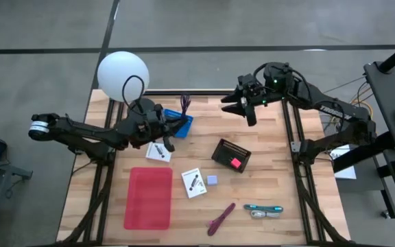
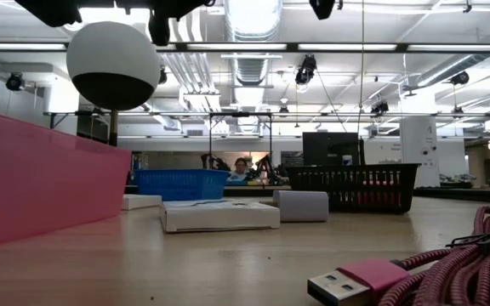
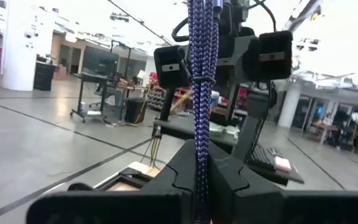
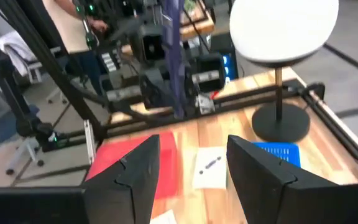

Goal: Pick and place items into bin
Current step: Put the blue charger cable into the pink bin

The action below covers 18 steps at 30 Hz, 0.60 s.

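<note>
My left gripper (image 1: 172,127) hovers by the blue bin (image 1: 182,122) at the table's far left and is shut on a purple braided cord (image 3: 201,62). From the right wrist view, the cord (image 4: 171,56) stands upright. My right gripper (image 1: 244,108) is open in the air near the far edge, with nothing between its fingers (image 4: 138,171). On the table lie two white cards (image 1: 158,151) (image 1: 194,182), a pale-blue cube (image 1: 212,180), a pink USB cable and a teal-handled tool (image 1: 262,209). A pink cube (image 1: 236,162) sits in the black basket (image 1: 223,149). My left gripper pinches the purple cord between its two fingers (image 3: 229,177). It holds a bundle of several strands (image 3: 199,146). The cord rises above the fingers, lifted clear of the table. Its lower part is hidden behind the fingers.
A white globe lamp (image 1: 122,75) stands at the far left corner, close to my left arm. A red tray (image 1: 149,197) lies near the left front. A pink USB cable (image 2: 449,263) lies close to the low camera. Bare wood shows at the table's right side.
</note>
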{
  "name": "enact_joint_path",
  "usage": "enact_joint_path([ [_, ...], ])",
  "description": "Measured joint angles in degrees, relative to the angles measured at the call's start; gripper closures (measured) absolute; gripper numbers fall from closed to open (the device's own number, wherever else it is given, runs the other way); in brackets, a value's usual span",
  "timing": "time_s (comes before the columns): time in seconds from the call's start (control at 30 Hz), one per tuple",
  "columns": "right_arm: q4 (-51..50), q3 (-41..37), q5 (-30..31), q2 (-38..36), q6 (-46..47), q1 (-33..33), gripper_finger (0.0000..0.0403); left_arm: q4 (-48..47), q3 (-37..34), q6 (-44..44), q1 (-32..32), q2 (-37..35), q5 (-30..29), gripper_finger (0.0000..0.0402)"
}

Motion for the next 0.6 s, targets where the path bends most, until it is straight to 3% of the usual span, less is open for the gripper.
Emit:
enact_joint_path([
  [0.33, -8.1, 0.0, 0.1, 0.1, -6.1, 0.0, 0.0234, -14.4, 0.4, -11.2, -1.6, -4.7, 5.6, 0.04],
  [0.6, -13.3, 0.0, 0.1, 0.5, -8.8, 0.0, 0.0239, -24.0, 0.5, -21.4, -3.9, -5.7, 6.5, 0.04],
])
